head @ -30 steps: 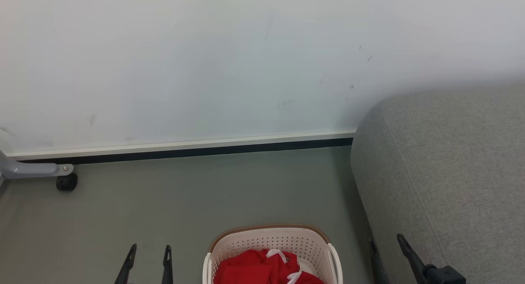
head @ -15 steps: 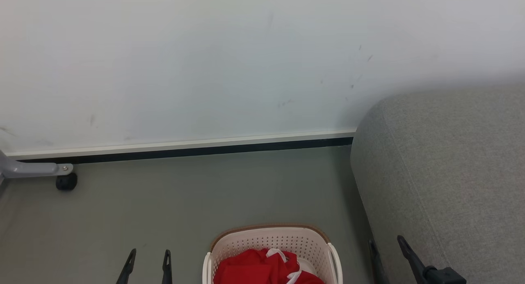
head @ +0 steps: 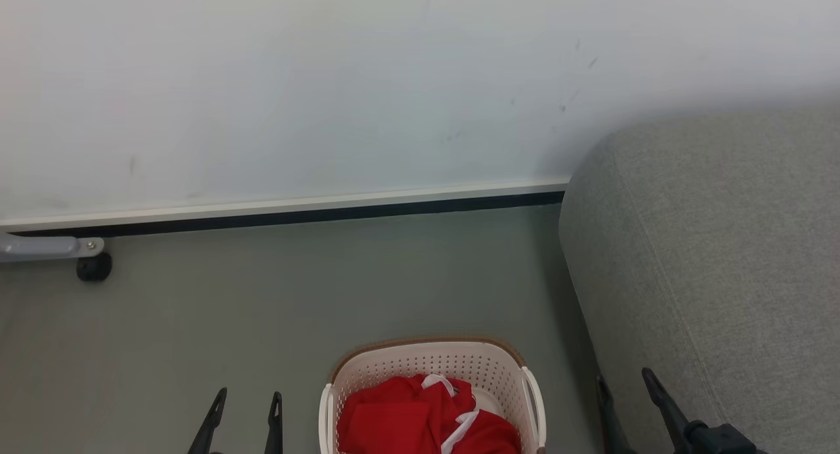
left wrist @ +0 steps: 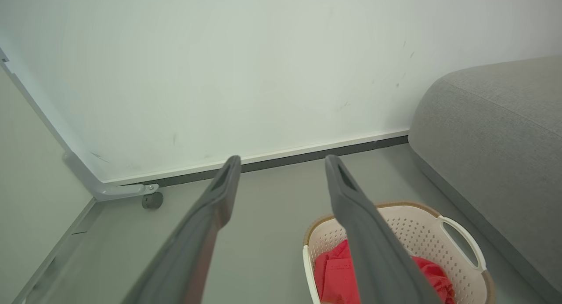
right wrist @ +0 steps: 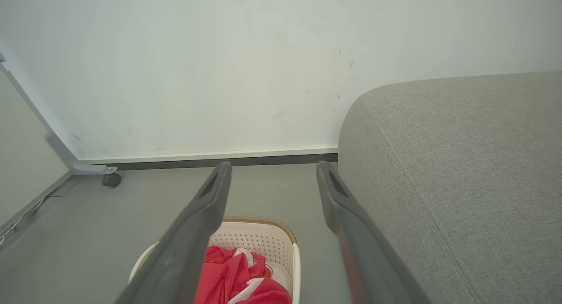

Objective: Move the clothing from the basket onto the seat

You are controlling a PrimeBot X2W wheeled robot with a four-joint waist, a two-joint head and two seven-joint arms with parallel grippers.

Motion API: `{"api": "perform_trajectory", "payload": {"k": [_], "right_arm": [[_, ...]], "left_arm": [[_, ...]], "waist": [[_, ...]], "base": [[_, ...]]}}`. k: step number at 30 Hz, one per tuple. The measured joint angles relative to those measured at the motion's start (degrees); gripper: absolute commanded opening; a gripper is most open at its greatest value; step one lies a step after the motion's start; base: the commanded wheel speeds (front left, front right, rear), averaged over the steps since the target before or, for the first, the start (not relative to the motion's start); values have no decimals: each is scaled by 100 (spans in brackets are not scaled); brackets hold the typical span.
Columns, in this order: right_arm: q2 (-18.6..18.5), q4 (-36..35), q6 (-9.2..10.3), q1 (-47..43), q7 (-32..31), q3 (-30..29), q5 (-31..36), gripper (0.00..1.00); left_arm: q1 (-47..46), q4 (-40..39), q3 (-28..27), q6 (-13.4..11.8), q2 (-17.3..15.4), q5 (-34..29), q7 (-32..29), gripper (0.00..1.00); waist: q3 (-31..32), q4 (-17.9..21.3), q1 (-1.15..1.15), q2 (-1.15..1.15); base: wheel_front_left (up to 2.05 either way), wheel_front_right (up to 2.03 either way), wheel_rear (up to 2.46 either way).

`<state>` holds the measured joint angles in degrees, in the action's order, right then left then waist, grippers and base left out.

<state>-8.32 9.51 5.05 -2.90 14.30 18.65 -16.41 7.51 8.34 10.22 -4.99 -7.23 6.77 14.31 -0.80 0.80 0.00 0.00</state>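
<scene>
A cream laundry basket (head: pixel 426 365) sits on the grey floor (head: pixel 328 290) at the bottom centre of the head view. It is just beside the rounded end of a grey sofa (head: pixel 722 244) that takes up the right of the frame, a placing that looks meant to keep the carry between them short. Inside the basket lies a heap of red clothing (head: pixel 394 421) with white trim, loosely crumpled and reaching partway up the perforated walls. A pale patch of the basket's inside shows at the heap's right, and no garment lies on the visible part of the sofa. The left gripper (head: pixel 249 395) rises from the lower left of the frame, over bare floor to the left of the basket, its two dark fingers parted and empty. The right gripper (head: pixel 622 376) rises from the lower right, between basket and sofa, its fingers likewise spread with nothing between them. Flanking the basket this way, either arm appears ready to dip in for a first grab, so the task seems to be at its start. A white wall (head: pixel 328 80) crosses the top, and a small black caster (head: pixel 93 268) on a grey leg (head: pixel 39 247) stands at the far left.
</scene>
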Motion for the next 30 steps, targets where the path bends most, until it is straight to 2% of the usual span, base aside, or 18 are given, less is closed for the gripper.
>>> {"api": "perform_trajectory", "payload": {"k": [12,30], "right_arm": [[-65,-374,36,418,23,-192,148,100],[-66,-820,51,1389,40,-407,232,100]], "left_arm": [[-672,289,197,156,-33,-136,0,100],[-2054,1419,698,510,5,-501,-260,100]], "waist": [[-755,99,2,0],[-2067,511,2,1]], "base": [[0,0,0],[0,0,0]]}}
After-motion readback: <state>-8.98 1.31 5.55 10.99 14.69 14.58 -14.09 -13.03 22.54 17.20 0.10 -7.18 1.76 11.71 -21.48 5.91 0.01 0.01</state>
